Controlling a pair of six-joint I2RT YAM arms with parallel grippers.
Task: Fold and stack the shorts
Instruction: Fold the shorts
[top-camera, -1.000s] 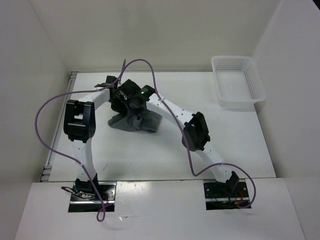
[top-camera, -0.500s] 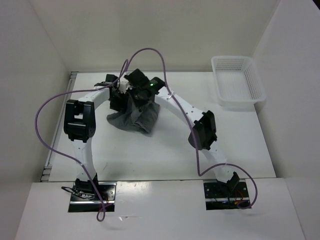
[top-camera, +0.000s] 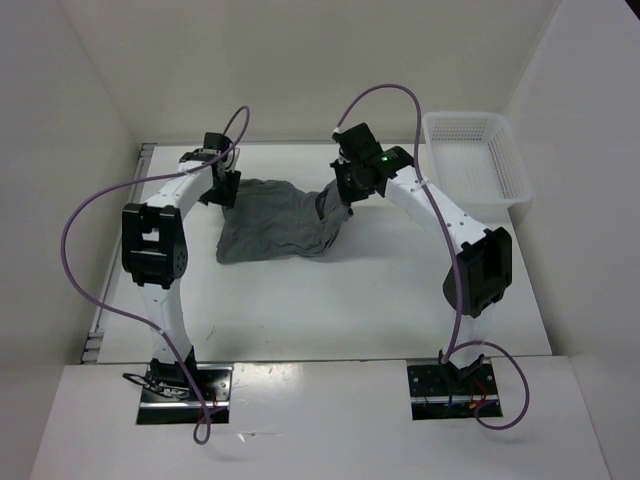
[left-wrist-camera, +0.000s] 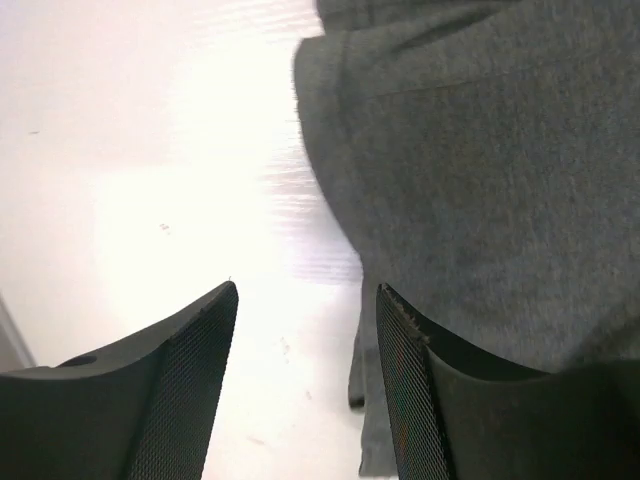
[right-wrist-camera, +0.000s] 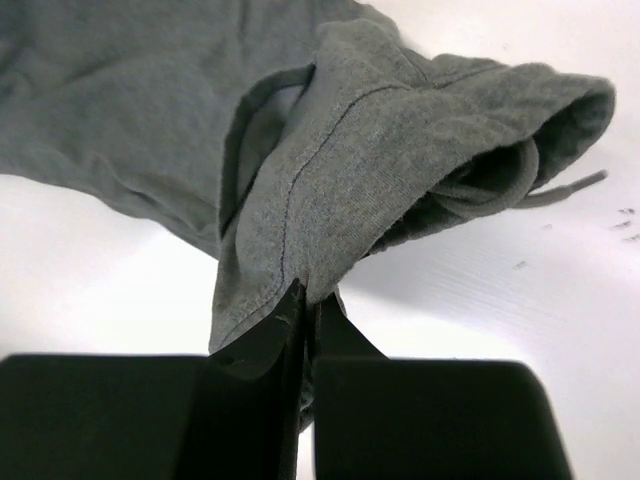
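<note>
On table (top-camera: 300, 310), past centre toward 10 o'clock: shorts (top-camera: 270, 222), grey, partly spread, 3 o'clock end lifted off surface. Left gripper (top-camera: 222, 190) at shorts' 9 o'clock edge, released, nothing between jaws. Wrist view: one finger (left-wrist-camera: 430, 420) over fabric edge, other over bare table. Right gripper (top-camera: 333, 205) at shorts' 3 o'clock end, clenched on bunched fold of fabric; drawstring (right-wrist-camera: 565, 190) lying beside fold. Far corner, 2 o'clock: white mesh basket (top-camera: 465, 117), well apart from shorts.

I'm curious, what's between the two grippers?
The shorts lie spread between the left gripper and the right gripper, which pinches them; the top view shows it.
</note>
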